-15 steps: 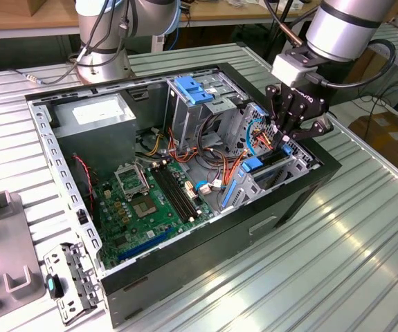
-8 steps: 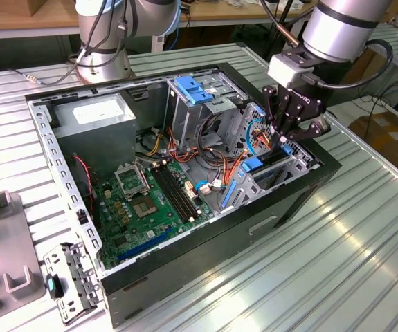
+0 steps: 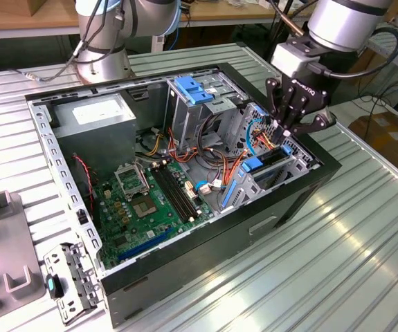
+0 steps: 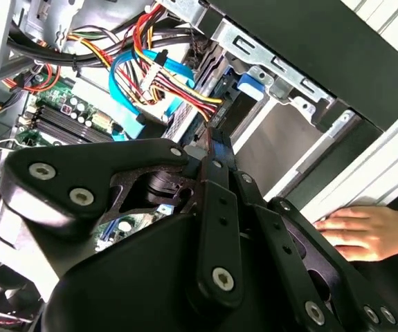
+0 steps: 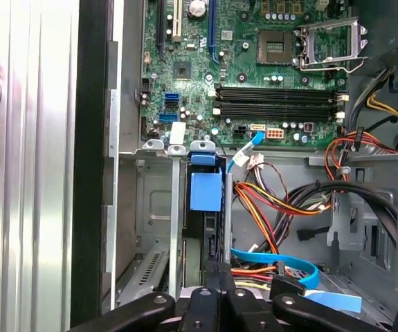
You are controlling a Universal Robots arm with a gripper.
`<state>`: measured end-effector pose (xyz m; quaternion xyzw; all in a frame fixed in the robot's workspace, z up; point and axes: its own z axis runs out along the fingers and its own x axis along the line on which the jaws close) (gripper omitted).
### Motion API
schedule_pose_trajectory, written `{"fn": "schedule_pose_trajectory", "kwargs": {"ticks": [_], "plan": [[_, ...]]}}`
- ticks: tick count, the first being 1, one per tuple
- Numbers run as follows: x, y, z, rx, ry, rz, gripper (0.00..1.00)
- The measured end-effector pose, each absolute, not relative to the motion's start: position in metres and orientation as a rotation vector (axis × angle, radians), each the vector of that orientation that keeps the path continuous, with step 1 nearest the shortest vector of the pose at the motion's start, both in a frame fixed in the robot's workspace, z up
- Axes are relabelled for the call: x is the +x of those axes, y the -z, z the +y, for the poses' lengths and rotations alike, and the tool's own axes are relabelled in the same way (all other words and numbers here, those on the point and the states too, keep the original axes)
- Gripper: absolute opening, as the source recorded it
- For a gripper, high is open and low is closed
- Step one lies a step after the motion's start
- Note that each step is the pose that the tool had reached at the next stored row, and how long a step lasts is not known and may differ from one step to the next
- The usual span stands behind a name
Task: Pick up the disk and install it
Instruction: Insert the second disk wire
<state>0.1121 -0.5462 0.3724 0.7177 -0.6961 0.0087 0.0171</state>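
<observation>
The gripper (image 3: 286, 128) hangs over the drive bay at the exterior view's right end of the open computer case (image 3: 302, 190), its black fingers (image 3: 290, 104) drawn together to a narrow point; whether they clamp anything cannot be told. In both wrist views the fingertips converge directly above a dark slot in the bay. The disk (image 5: 206, 194) sits on edge in that slot, seen in the first wrist view as a blue rail tab and a thin dark body between silver cage walls, just past the fingertips; in the exterior view its blue rail (image 3: 262, 164) lies at about seven o'clock from the gripper. A flat blue data cable (image 4: 138, 97) and a bundle of red, yellow and orange wires (image 4: 174, 83) cross beside the slot. The green motherboard (image 3: 143, 200) fills the case floor at eight o'clock from the gripper, with the grey power supply box (image 3: 95, 114) at nine o'clock. A person's hand (image 4: 365, 232) rests on the ribbed metal table (image 3: 351, 263) outside the case wall.
</observation>
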Motion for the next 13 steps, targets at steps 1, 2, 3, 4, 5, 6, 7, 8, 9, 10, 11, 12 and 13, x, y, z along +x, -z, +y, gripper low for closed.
{"fn": "schedule_pose_trajectory", "kwargs": {"ticks": [1, 2, 3, 4, 5, 6, 7, 8, 9, 10, 11, 12, 13], "plan": [[0.112, -0.373, -0.546, 2.231, -0.026, -2.164, 0.11], [0.111, -0.373, -0.546, 2.231, -0.025, -2.164, 0.11], [0.109, -0.373, -0.546, 2.231, -0.025, -2.164, 0.11], [0.107, -0.373, -0.546, 2.232, -0.024, -2.165, 0.11], [0.104, -0.373, -0.546, 2.233, -0.022, -2.166, 0.11], [0.102, -0.373, -0.546, 2.233, -0.021, -2.166, 0.11], [0.101, -0.375, -0.546, 2.234, -0.020, -2.167, 0.11], [0.101, -0.378, -0.546, 2.234, -0.020, -2.167, 0.11], [0.101, -0.382, -0.546, 2.234, -0.020, -2.167, 0.11], [0.101, -0.385, -0.546, 2.234, -0.020, -2.167, 0.11], [0.101, -0.391, -0.546, 2.234, -0.020, -2.167, 0.11], [0.101, -0.400, -0.546, 2.234, -0.020, -2.167, 0.11], [0.101, -0.405, -0.546, 2.234, -0.020, -2.167, 0.11]]}}
